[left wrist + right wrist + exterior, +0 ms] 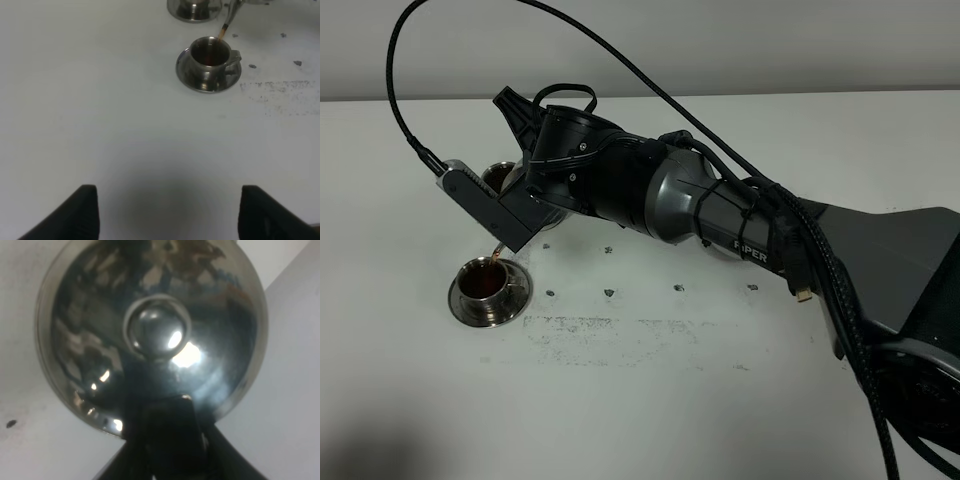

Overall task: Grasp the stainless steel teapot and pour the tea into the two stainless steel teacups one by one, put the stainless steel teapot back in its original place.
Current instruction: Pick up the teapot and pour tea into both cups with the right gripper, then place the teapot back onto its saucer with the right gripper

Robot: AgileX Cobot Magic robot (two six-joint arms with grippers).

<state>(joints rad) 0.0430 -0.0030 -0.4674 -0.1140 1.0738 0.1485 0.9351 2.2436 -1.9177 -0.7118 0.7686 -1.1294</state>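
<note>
My right gripper [510,222] reaches across to the left and is shut on the handle of the stainless steel teapot [95,315], which is tipped. Its knobbed lid fills the right wrist view; from above, the arm hides most of the pot. A thin stream of tea [223,31] falls from the spout [233,8] into the near teacup [483,285] on its saucer [516,300], which holds reddish-brown liquid. The second teacup [501,174] stands just behind it. My left gripper [170,215] is open, low over bare table, well short of the cups. The original place is hidden.
The white table [650,400] carries small dark specks [609,292] and a scuffed grey patch [610,335] right of the near cup. The right arm's body and black cables [820,270] stretch across the right half, and a wall lies beyond the table's far edge.
</note>
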